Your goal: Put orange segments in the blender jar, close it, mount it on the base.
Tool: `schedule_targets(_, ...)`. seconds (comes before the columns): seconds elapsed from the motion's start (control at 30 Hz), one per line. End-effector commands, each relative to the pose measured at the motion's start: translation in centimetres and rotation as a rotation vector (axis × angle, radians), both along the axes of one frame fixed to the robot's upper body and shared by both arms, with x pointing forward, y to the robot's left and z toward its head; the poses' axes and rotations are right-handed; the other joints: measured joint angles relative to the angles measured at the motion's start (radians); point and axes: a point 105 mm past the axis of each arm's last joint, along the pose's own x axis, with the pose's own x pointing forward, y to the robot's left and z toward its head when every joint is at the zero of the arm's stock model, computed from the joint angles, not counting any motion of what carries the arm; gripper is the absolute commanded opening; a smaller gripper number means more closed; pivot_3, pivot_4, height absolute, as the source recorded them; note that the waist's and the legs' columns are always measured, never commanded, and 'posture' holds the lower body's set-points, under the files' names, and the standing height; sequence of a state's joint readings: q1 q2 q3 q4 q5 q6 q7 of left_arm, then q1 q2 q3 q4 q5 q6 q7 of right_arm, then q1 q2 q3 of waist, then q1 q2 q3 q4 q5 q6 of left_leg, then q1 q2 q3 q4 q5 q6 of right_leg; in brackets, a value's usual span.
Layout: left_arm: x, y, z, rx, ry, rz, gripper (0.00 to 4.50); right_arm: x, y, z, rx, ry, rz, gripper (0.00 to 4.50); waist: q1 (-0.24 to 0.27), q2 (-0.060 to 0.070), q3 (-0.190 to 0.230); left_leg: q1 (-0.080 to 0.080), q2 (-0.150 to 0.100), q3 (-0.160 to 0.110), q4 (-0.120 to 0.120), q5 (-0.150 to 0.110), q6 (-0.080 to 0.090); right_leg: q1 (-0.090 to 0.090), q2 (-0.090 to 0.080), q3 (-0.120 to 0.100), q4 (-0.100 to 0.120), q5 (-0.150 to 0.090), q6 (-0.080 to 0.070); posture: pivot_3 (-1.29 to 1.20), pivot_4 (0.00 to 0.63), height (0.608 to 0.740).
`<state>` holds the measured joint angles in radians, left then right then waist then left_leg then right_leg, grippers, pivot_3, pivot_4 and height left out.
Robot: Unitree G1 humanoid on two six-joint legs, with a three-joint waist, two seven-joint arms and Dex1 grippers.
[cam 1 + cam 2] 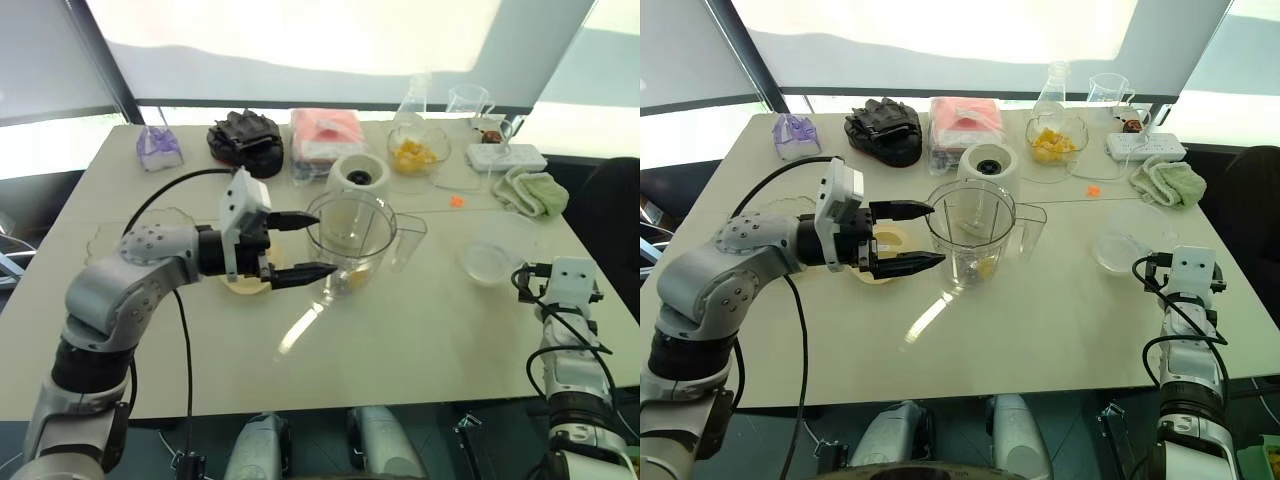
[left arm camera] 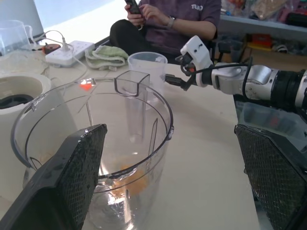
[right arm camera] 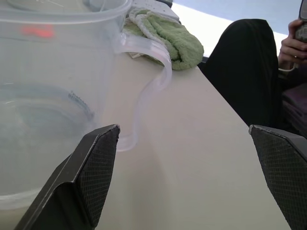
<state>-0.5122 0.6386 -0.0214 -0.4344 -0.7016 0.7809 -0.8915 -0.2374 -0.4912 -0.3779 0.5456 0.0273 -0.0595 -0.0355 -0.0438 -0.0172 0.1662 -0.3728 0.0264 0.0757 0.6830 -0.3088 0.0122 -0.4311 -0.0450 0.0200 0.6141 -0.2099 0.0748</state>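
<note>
**Jar could tip before it is ever filled**

The counter (image 1: 420,330) carries everything, and the biggest thing at risk on it is the jar (image 1: 350,238), standing upright near the middle with its lid off and only a few orange bits at the bottom. My left hand (image 1: 296,245) hangs just beside its wall with the fingers spread wide, one farther back and one nearer the front, gripping nothing. If I close on that wall carelessly, or push sideways first, I judge the tall, light jar could slide or topple and spill what is in it.

The base (image 1: 359,176) stands just behind the jar. A shove that way could knock the two together.

My right hand (image 1: 568,285) sits near the counter's right edge, fingers also spread and empty, facing a clear cup with a handle (image 3: 53,96) close in front of it. Reaching on blindly could nudge that cup toward the edge, where a person (image 2: 168,19) sits.

The segments (image 1: 411,153) lie in a glass bowl (image 1: 436,140) at the far side, well apart from the jar. Carrying them across risks dropping pieces; one scrap (image 1: 457,201) lies loose on the counter.

The lid (image 1: 243,284) lies flat under my left hand, and I could brush it.
</note>
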Motion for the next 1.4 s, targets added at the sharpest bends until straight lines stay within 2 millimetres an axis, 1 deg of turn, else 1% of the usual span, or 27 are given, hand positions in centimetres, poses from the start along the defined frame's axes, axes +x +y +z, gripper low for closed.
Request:
schedule_targets(0.03,-0.5,0.2,0.7,-0.004,-0.035,-0.005,4.44,0.0,-0.4,1.4,-0.031,-0.05,-0.013,4.5,-0.001,0.0,0.0,0.0,0.0,0.0,0.0,0.0,0.0,0.0,0.0,0.0,0.0,0.0,0.0,0.0,0.15,0.74)
schedule_targets(0.13,-0.5,0.1,0.7,-0.001,-0.036,-0.007,4.44,-0.6,-0.8,1.2,-0.036,-0.051,-0.028,4.5,0.0,0.0,0.0,0.0,0.0,0.0,0.0,0.0,0.0,0.0,0.0,0.0,0.0,0.0,0.0,0.0,0.15,0.74)
schedule_targets(0.23,-0.5,0.1,0.7,0.001,-0.037,-0.009,4.44,-0.5,-1.0,1.0,-0.033,-0.048,-0.027,4.5,-0.001,0.0,0.0,0.0,0.0,0.0,0.0,0.0,0.0,0.0,0.0,0.0,0.0,0.0,0.0,0.0,0.15,0.74)
schedule_targets(0.73,-0.6,0.1,0.8,0.001,-0.036,0.013,4.44,1.9,-1.4,1.3,-0.012,-0.041,0.009,4.5,-0.002,-0.001,0.001,0.0,0.0,0.001,0.0,0.0,0.0,0.0,0.0,0.002,0.0,0.0,0.0,0.0,0.15,0.74)
schedule_targets(0.87,-0.5,0.3,0.7,0.004,-0.04,0.023,4.44,2.0,-1.2,1.4,-0.001,-0.053,0.02,4.5,-0.002,-0.001,0.001,0.0,0.0,0.001,0.0,0.0,0.0,0.0,0.0,0.002,0.0,0.0,0.0,0.0,0.15,0.74)
schedule_targets(1.0,-0.6,0.2,0.6,0.001,-0.036,0.026,4.44,2.1,-0.6,0.7,0.008,-0.042,0.04,4.5,-0.003,-0.001,0.001,0.0,0.0,0.001,0.0,0.0,0.0,0.0,0.0,0.002,0.0,0.0,0.0,0.0,0.15,0.74)
schedule_targets(1.17,-0.6,0.1,0.5,0.002,-0.035,0.026,4.44,3.0,-0.5,1.3,0.008,-0.049,0.068,4.5,-0.006,-0.001,0.001,0.0,0.0,0.001,0.0,0.0,0.0,0.0,0.0,0.002,0.0,0.0,0.0,0.0,0.15,0.74)
schedule_targets(1.4,-0.8,0.3,0.4,0.01,-0.033,0.031,4.44,3.8,-0.5,1.4,0.012,-0.033,0.092,4.5,-0.015,-0.002,0.001,0.0,0.0,0.001,-0.001,0.0,0.0,0.0,0.001,0.003,0.0,0.0,0.0,0.0,0.15,0.74)
